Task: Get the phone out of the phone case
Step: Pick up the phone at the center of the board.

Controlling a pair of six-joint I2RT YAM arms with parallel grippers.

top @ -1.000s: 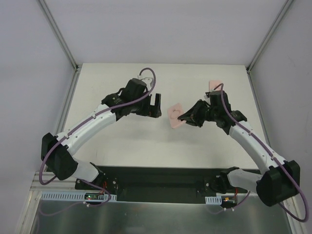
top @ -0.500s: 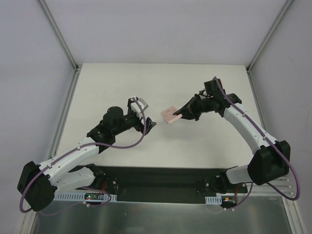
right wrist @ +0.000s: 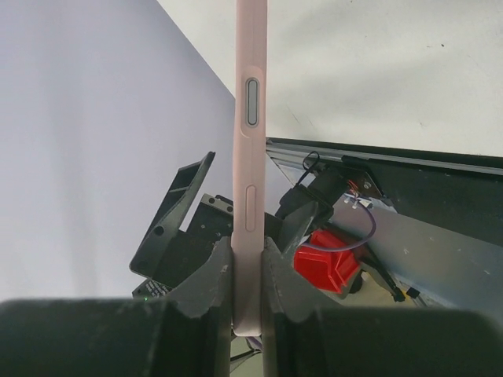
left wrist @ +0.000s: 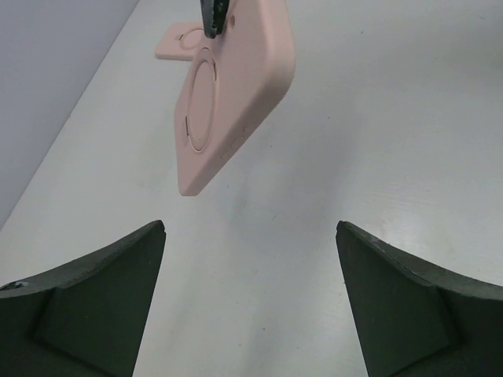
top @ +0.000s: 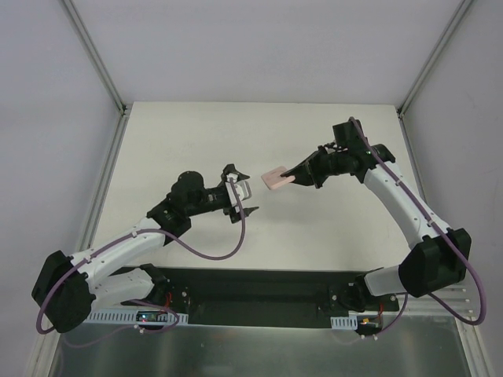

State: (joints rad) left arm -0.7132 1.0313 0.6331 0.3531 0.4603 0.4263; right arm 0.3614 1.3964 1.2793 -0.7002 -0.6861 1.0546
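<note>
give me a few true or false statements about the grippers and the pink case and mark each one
1. The right gripper is shut on the pink phone case. True.
2. The left gripper also grips the case. False: it is open and apart from it.
3. The case lies flat on the table. False: it is held tilted above the table.
4. A second pink item lies on the table beyond the held case. True.

The phone case (left wrist: 236, 86) runs off the top edge and partly hides a pink piece (left wrist: 174, 45) lying behind it.
</note>
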